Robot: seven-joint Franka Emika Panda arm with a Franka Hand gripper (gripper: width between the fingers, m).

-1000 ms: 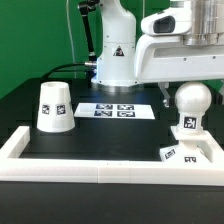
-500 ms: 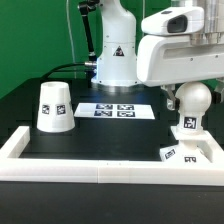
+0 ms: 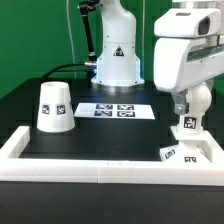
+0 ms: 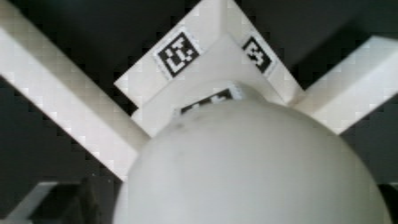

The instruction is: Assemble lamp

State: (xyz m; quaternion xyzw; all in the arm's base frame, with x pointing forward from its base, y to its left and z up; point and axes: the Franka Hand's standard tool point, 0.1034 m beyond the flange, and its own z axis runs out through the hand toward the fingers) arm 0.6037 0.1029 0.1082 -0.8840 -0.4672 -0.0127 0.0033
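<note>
The round white bulb (image 3: 199, 100) stands upright on the flat angular base (image 3: 190, 152) at the exterior view's right, inside the white frame. My gripper (image 3: 186, 103) has come down over the bulb, its fingers open and reaching beside the globe; whether they touch it is hidden. In the wrist view the bulb (image 4: 249, 165) fills the near field, with the tagged base (image 4: 196, 55) beyond it. The tapered shade (image 3: 53, 106) stands mouth down at the exterior view's left, apart from the gripper.
A low white frame wall (image 3: 100, 165) borders the black work surface in front and at both sides. The marker board (image 3: 112, 110) lies in the middle. The big white robot pedestal (image 3: 117, 55) stands behind it.
My gripper has turned in place around the bulb's globe. The bulb, base and shade have not moved.
</note>
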